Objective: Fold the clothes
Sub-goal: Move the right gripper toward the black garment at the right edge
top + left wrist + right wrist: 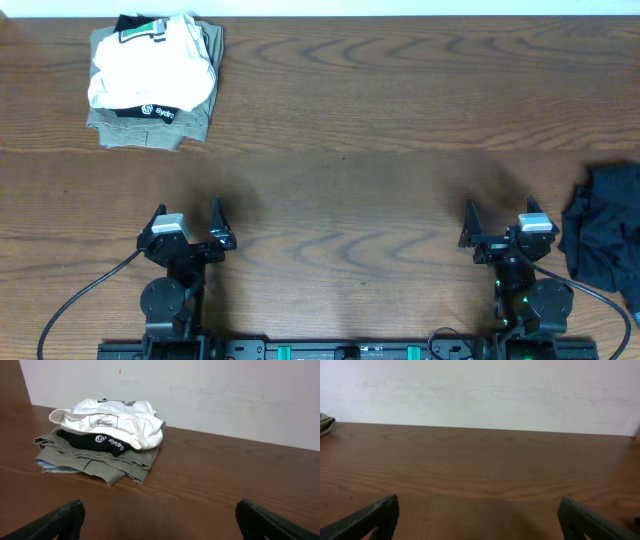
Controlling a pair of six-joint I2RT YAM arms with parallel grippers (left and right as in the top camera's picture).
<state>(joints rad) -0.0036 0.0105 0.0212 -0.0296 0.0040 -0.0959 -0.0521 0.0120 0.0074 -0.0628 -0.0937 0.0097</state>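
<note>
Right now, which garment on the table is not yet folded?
The black pants at the right edge: a crumpled heap. The others lie folded in a stack at the far left.

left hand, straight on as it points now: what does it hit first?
Probably the right part of the folded pile, past bare table. The left hand points toward it, but its wrist view puts the pile left of centre, so it might only clip the edge.

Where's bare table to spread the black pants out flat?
The middle of the table is bare, from between the left gripper and right gripper out to the far edge. Crowded: the folded stack in the far-left corner, and the right edge where the black pants lie bunched.
</note>
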